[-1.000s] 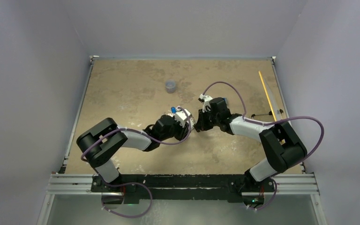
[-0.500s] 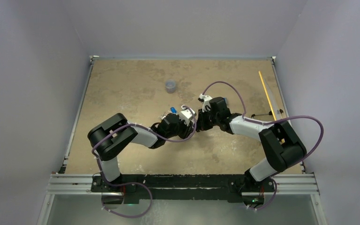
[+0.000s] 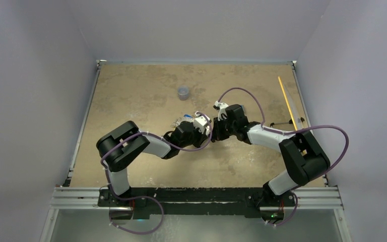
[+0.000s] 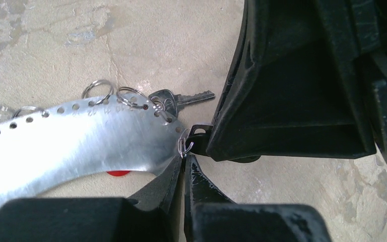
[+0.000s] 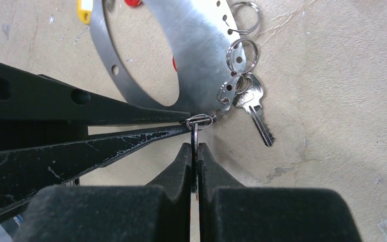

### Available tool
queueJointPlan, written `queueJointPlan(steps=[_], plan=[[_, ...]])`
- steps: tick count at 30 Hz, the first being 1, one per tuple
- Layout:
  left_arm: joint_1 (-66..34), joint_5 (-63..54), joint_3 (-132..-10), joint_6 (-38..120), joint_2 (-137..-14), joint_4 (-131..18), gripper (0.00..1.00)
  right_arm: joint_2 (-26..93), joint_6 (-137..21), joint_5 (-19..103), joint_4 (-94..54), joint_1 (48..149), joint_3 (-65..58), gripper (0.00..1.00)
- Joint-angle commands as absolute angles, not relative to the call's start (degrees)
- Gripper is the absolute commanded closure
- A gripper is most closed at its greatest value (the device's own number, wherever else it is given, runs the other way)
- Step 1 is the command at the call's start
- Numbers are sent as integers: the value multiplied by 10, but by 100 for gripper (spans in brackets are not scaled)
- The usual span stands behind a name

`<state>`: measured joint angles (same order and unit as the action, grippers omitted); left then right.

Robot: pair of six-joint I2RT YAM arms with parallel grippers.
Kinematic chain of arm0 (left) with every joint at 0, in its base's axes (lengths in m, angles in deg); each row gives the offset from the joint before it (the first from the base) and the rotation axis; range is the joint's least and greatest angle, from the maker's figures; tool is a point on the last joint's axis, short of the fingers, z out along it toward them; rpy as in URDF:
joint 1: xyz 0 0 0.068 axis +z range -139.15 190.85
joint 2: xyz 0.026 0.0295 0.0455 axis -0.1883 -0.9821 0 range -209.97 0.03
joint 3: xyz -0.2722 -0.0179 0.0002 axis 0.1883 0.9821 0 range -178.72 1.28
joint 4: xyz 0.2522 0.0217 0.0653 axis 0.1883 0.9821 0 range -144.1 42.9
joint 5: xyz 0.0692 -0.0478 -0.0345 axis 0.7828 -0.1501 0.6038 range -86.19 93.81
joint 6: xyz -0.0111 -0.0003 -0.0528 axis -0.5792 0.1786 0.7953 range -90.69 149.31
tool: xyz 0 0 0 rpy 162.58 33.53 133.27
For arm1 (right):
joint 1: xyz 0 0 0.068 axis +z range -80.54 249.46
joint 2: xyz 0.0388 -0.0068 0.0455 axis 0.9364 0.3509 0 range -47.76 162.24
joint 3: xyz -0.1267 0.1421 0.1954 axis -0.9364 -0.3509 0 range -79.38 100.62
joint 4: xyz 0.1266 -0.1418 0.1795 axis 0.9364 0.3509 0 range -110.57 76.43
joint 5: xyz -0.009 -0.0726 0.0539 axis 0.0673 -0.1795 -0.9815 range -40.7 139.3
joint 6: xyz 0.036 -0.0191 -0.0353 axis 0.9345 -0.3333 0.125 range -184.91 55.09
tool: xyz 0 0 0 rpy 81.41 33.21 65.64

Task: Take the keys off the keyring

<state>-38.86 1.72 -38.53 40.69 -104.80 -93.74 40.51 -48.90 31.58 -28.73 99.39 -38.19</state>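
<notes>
The keyring [image 4: 80,141], a wide flat silver plate with holes along its edge, lies on the table and carries small split rings. My left gripper [image 4: 184,160] is shut on a small split ring at its tip. My right gripper [image 5: 195,147] is shut on a thin key [image 5: 195,135], seen edge-on, that hangs from that same ring. A bare silver key [image 5: 256,110] hangs from a neighbouring ring. Red tags [image 4: 118,173] and a yellow tag [image 5: 84,11] peek out by the plate. In the top view both grippers meet tip to tip at mid-table [image 3: 210,129].
A small grey round cup [image 3: 183,93] stands behind the grippers. A yellow stick [image 3: 286,101] lies along the right edge of the table. A blue tag [image 3: 186,117] shows just left of the left wrist.
The left arm has swung its elbow right and pushed its gripper closer against the right gripper. The right arm has hardly moved.
</notes>
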Motion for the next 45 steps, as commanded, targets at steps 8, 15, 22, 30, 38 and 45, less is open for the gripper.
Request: queueJointPlan(steps=[8, 15, 22, 30, 38, 45], plan=[[-393, 28, -332, 408, -1015, -947, 100, 383, -479, 354, -263, 991, -365, 100], [-392, 36, -292, 422, -991, -971, 100, 402, -481, 353, -265, 991, -372, 100], [-392, 43, -279, 436, -990, -998, 100, 425, -478, 351, -287, 991, -395, 100], [-392, 77, -250, 471, -986, -1037, 100, 431, -474, 356, -299, 993, -419, 100], [-392, 74, -232, 544, -1000, -1100, 100, 426, -469, 363, -304, 1015, -423, 100], [-382, 140, -239, 609, -986, -1047, 100, 412, -458, 354, -321, 1041, -443, 100]])
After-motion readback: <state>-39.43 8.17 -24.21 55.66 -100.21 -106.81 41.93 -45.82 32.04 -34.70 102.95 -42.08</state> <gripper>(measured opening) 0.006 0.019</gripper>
